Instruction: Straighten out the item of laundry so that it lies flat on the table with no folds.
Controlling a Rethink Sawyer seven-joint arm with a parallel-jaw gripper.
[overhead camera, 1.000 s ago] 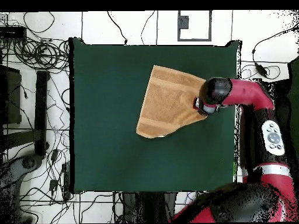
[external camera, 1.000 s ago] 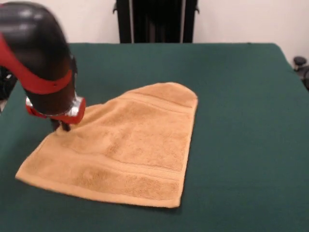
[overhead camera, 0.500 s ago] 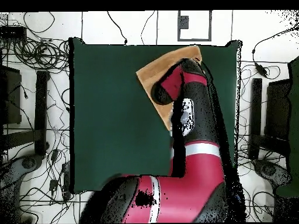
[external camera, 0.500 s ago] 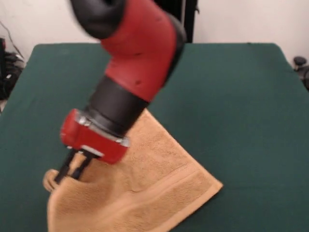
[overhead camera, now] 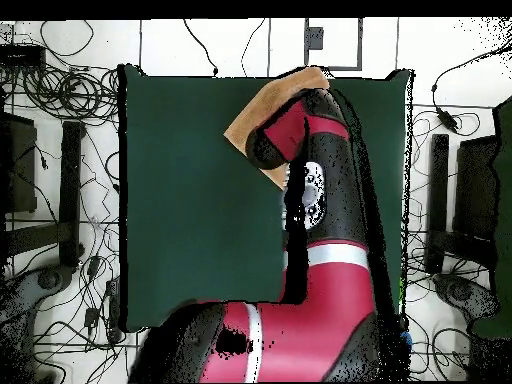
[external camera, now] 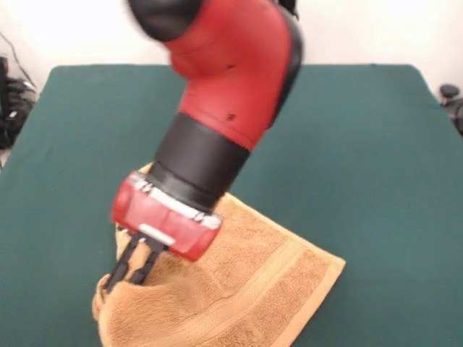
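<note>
Green table [external camera: 376, 144] fills both views, cables on floor around it. Towel [external camera: 246, 289] bunched at table edge facing camera, one corner lifted. Gripper [external camera: 130, 269] pinched narrow on that raised corner at towel's left end. Rest of towel trails right from gripper, banded edge running toward right corner. Overhead: arm [overhead camera: 310, 200] covers most of towel. Judgement: still folded, needs spreading.

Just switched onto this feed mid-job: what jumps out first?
The big red and black arm fills the front view's middle, its gripper shut on a bunched corner of the orange-tan terry towel. The towel lies rumpled at the near edge of the dark green cloth table, not flat.
</note>
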